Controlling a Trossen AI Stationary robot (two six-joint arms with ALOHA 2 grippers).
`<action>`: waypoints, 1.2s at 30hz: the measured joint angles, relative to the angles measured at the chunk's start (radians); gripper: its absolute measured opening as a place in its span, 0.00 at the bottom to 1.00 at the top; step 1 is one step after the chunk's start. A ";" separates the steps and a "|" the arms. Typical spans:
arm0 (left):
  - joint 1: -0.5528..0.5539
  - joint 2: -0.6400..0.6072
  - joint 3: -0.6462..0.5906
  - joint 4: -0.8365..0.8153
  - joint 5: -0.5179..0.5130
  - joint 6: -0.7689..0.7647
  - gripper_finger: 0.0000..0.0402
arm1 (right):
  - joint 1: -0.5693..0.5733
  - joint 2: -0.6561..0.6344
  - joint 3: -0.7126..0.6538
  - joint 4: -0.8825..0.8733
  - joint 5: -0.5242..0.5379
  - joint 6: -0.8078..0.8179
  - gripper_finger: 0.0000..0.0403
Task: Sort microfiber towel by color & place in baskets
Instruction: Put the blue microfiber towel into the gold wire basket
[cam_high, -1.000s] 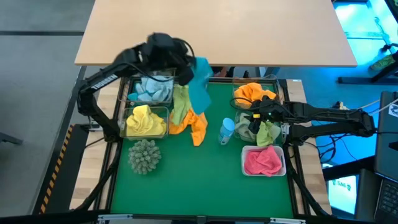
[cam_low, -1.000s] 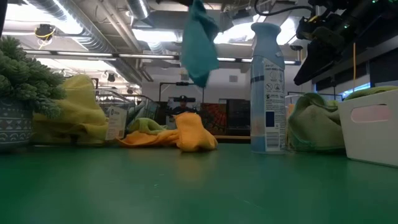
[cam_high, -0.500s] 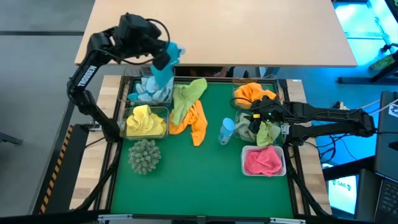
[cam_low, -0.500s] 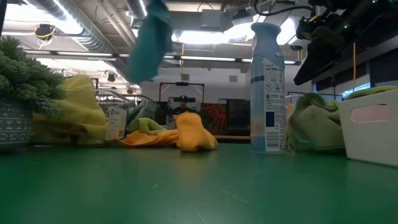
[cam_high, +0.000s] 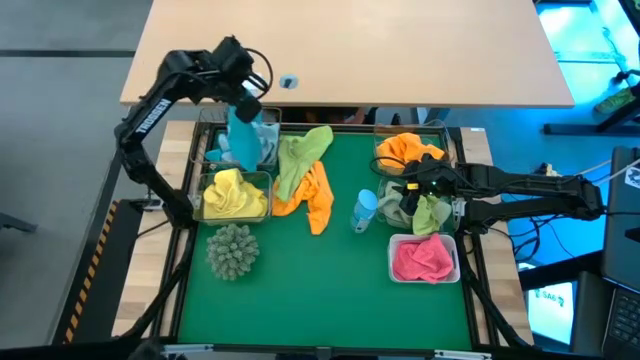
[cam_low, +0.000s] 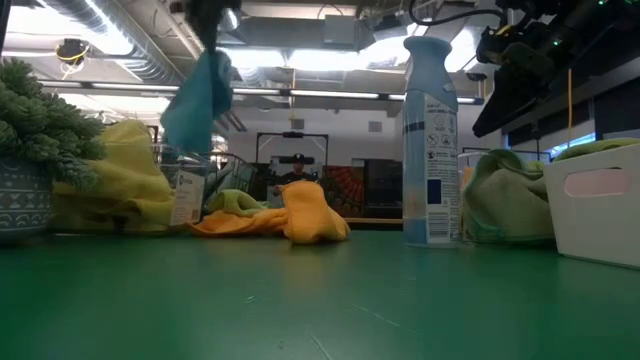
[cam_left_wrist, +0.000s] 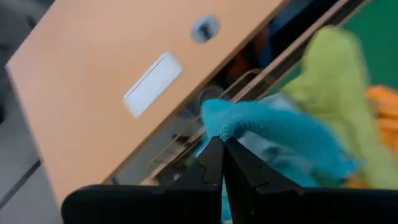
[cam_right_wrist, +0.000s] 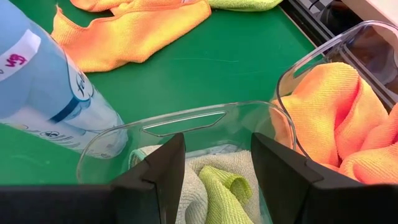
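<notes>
**Blue cloth hanging over the blue bin, just needs letting go**

Blue microfiber towel (cam_high: 243, 137) is pinched tight in the left hand (cam_high: 247, 103), dangling right above the clear basket (cam_high: 210, 150) at the far-left corner of the surface, the one already holding light blue cloths. So I'd say the step in hand is the drop-off for blue. Next move looks simple: lower a bit so the towel lands inside the walls, then let the fingers part.

The right hand (cam_right_wrist: 212, 163) hovers over the green-cloth basket (cam_right_wrist: 186, 121) with fingers spread, holding nothing.

Still loose on the green surface (cam_high: 320, 290): a green towel (cam_high: 300, 160) and an orange towel (cam_high: 315, 200), overlapping. A spray bottle (cam_high: 364, 209) and a potted succulent (cam_high: 232, 251) sit there too. Beyond it: a tan tabletop (cam_high: 350, 45), and ceiling lights and ducts in the low view.
</notes>
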 joint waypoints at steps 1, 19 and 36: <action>0.005 -0.001 -0.035 0.013 -0.011 0.003 0.00 | 0.000 0.000 0.000 0.000 0.000 0.000 0.45; 0.092 0.000 -0.699 0.130 -0.011 0.044 0.00 | 0.000 0.000 0.000 -0.002 0.000 0.000 0.45; 0.167 0.000 -0.923 0.194 -0.016 0.014 0.08 | 0.000 0.000 0.000 -0.002 0.000 0.000 0.45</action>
